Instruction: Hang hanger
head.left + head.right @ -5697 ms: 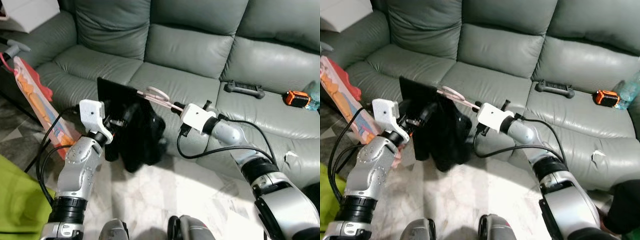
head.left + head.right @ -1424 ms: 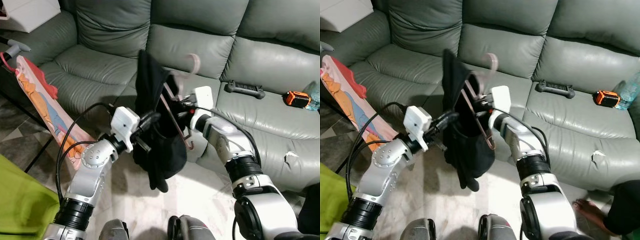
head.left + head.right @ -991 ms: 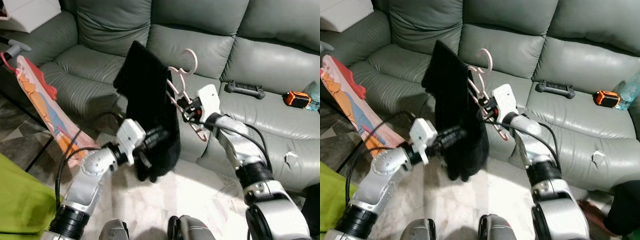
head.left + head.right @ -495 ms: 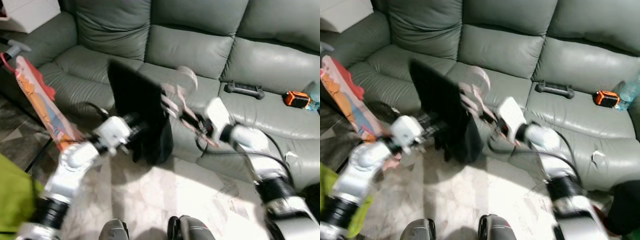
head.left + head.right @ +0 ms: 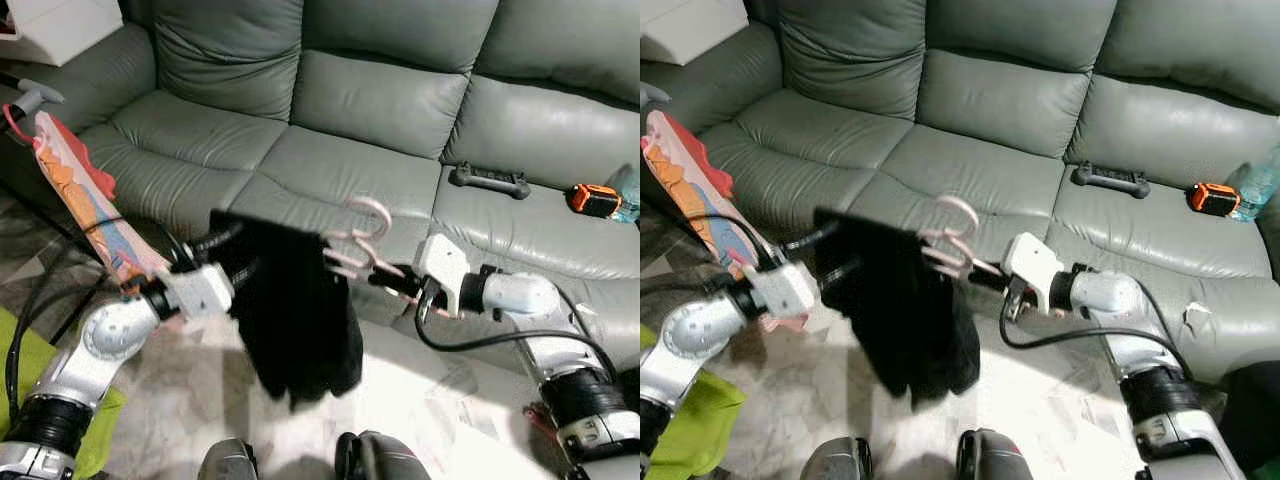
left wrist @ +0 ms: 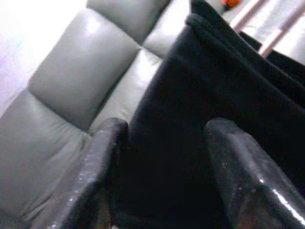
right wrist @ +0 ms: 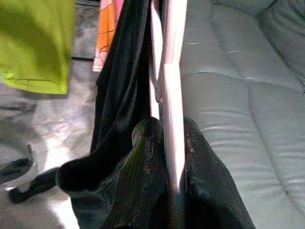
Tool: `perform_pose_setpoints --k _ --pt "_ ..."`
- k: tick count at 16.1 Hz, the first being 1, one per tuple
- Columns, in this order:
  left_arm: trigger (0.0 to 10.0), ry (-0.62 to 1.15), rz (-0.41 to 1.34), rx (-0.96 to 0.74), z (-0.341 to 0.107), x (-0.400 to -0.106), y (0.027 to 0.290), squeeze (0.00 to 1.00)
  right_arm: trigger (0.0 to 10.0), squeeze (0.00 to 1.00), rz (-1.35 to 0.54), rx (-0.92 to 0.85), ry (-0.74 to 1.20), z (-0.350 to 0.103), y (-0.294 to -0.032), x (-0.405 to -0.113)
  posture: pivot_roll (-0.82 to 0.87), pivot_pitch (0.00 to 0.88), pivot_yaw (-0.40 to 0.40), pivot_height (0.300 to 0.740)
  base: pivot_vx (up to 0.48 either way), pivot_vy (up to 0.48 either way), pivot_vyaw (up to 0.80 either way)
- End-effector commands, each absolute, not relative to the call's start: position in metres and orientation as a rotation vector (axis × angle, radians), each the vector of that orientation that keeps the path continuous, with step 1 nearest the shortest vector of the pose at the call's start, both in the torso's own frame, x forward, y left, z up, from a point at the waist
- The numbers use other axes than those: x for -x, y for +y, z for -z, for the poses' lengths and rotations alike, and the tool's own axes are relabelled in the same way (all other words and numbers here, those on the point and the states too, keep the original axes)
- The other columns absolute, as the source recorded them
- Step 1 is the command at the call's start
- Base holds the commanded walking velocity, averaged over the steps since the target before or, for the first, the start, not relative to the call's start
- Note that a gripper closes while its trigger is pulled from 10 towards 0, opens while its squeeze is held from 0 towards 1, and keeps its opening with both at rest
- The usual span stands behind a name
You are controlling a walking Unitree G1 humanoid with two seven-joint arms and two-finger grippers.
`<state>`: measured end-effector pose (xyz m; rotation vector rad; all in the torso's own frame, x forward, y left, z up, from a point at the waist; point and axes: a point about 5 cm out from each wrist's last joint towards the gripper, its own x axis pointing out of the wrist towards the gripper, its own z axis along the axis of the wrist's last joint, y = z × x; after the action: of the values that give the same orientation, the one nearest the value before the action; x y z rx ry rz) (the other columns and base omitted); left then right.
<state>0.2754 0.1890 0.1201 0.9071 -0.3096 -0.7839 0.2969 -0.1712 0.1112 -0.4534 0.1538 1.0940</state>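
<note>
Hanger (image 7: 172,109) between right gripper (image 7: 167,143) fingers

We note the hanger (image 7: 172,102) is smooth pale-pink plastic. The garment (image 5: 295,325) is matt black cloth; the sofa (image 5: 390,95) looks like smooth grey-green leather.

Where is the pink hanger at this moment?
In the left eye view, the pink hanger is held mid-air in front of the grey sofa, between the two arms: the right gripper clamps one end, and the black garment drapes from the other.
</note>
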Motion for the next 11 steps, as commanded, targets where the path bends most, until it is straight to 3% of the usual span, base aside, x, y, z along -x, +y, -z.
perform_pose_setpoints --k 1,7,8,10,11 --pt "10.0 -0.279 0.874 -0.966 -0.109 -0.27 0.191 1.0 10.0 0.0 -1.163 0.498 0.111 -0.12 -0.166 -0.294 -0.04 0.095 -0.021 0.74 0.0 0.0 0.0" --pt "10.0 -0.275 0.982 -1.058 -0.109 -0.28 0.191 1.0 10.0 0.0 -1.289 0.551 0.185 -0.112 -0.167 -0.287 -0.04 0.094 -0.019 0.74 0.0 0.0 0.0" --pt "10.0 -0.26 1.018 -1.076 -0.107 -0.281 0.19 0.49 10.0 0.0 -1.311 0.572 0.191 -0.11 -0.166 -0.285 -0.04 0.094 -0.019 0.74 0.0 0.0 0.0" --pt "10.0 -0.155 1.131 -1.09 -0.096 -0.279 0.193 0.0 10.0 0.0 -1.332 0.604 0.188 -0.109 -0.164 -0.286 -0.04 0.094 -0.019 0.74 0.0 0.0 0.0" --pt "5.1 -0.127 1.166 -1.104 -0.093 -0.278 0.195 0.0 10.0 0.0 -1.332 0.608 0.186 -0.109 -0.164 -0.286 -0.04 0.102 -0.016 0.74 0.0 0.0 0.0"
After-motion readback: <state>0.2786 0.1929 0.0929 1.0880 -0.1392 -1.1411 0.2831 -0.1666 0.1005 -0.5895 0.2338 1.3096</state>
